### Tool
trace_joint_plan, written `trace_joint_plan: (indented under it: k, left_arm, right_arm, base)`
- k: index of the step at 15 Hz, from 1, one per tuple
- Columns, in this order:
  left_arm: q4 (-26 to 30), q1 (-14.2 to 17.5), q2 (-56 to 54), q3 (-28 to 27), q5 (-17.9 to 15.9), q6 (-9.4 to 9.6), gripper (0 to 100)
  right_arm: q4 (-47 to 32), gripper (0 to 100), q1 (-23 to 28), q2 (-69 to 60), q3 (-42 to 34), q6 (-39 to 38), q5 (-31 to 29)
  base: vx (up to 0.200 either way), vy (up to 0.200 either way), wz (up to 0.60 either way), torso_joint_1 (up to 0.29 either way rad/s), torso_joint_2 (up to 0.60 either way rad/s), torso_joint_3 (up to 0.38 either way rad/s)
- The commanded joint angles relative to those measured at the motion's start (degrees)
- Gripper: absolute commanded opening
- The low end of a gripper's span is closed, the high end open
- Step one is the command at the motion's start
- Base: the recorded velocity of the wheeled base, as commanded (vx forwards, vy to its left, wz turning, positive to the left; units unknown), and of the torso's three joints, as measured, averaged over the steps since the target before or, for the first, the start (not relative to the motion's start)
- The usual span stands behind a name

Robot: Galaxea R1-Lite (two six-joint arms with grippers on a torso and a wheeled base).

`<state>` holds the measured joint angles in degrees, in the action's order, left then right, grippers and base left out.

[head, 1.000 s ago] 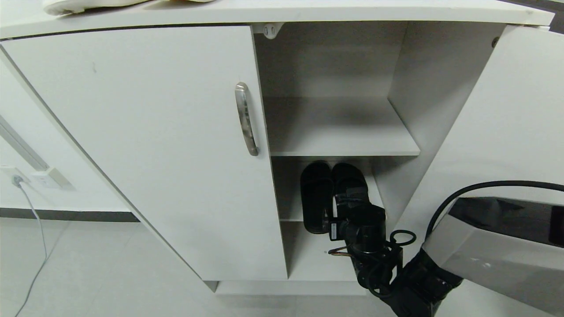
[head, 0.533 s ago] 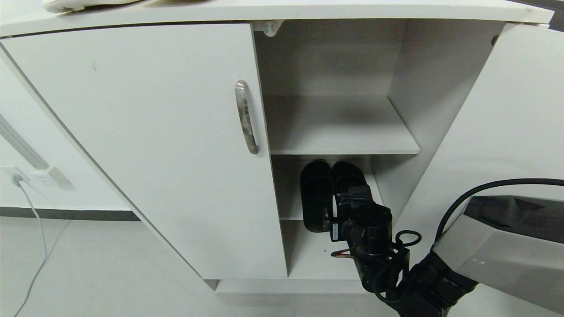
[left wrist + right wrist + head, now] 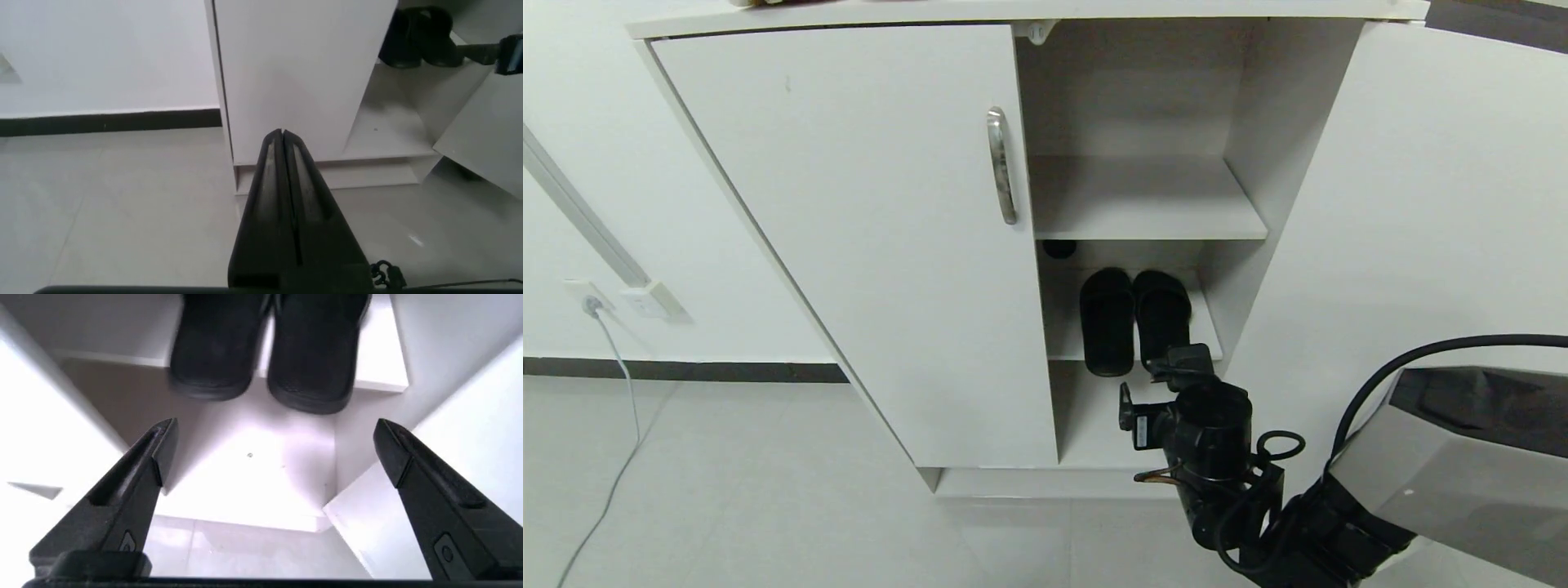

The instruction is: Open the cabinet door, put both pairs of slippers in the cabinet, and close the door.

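White cabinet (image 3: pixel 1258 122) on pale floor tiles (image 3: pixel 727 490), right door (image 3: pixel 1421 204) standing open | black slippers (image 3: pixel 1135 318) side by side on middle shelf (image 3: pixel 1058 343), long axis into the cabinet, heels to the front | right gripper (image 3: pixel 276 433) jaws apart, empty, just before and below the heels, the nearer arm | left gripper (image 3: pixel 282 137) fingers together, well apart, facing the closed left door (image 3: pixel 849 204).
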<state>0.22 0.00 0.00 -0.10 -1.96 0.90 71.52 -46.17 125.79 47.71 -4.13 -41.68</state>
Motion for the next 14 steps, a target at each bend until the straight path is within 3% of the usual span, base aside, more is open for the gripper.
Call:
trace_joint_plan:
  k: [1, 14]
  left_arm:
    - [-0.04, 0.00, 0.09, 0.01, 0.03, 0.06, 0]
    - [0.04, 0.00, 0.09, 0.01, 0.03, -0.02, 0]
  right_arm:
    - [0.02, 100, 0.02, -1.43, -0.60, 0.00, 0.11]
    - [0.20, 100, -0.24, -3.63, -3.33, 0.88, 0.11]
  base:
    - [0.000, 0.000, 0.00, 0.000, 0.00, 0.000]
    - [0.000, 0.000, 0.00, 0.000, 0.00, 0.009]
